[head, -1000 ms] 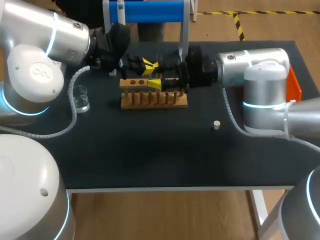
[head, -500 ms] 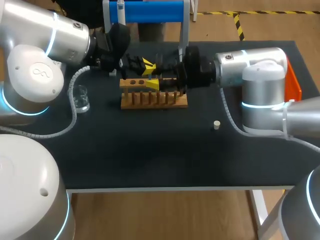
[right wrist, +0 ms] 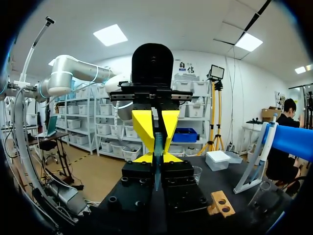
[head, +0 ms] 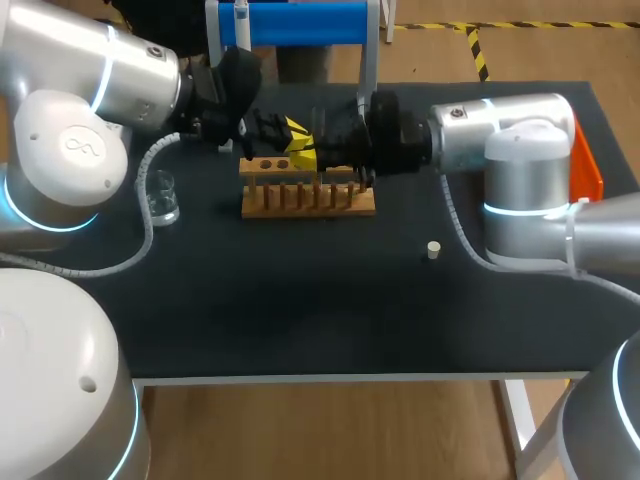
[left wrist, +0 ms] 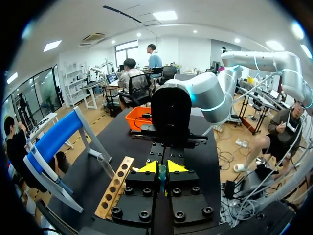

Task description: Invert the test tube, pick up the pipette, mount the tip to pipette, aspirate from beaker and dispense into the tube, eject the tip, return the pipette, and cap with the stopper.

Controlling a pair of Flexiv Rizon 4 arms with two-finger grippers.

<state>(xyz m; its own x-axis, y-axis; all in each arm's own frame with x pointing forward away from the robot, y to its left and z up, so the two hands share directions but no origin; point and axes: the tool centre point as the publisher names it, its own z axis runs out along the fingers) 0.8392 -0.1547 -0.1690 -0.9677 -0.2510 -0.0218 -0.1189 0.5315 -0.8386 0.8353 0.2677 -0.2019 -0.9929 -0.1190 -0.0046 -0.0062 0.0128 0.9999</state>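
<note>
Where both arms meet in the upper middle of the head view, the test tube is gripped by both hands at once. The left hand has its yellow tips pressed against the tube from two sides. The right hand, facing it head-on, grips the same tube with its fingers drawn nearly together. Tube and hands hang just above the wooden rack, about at its middle. A glass beaker stands at the left of the frame, well apart from the rack. A small white stopper lies alone right of centre. A blue-barred stand rises at the top edge behind the rack, and an orange tray sits at the right edge of the table.
</note>
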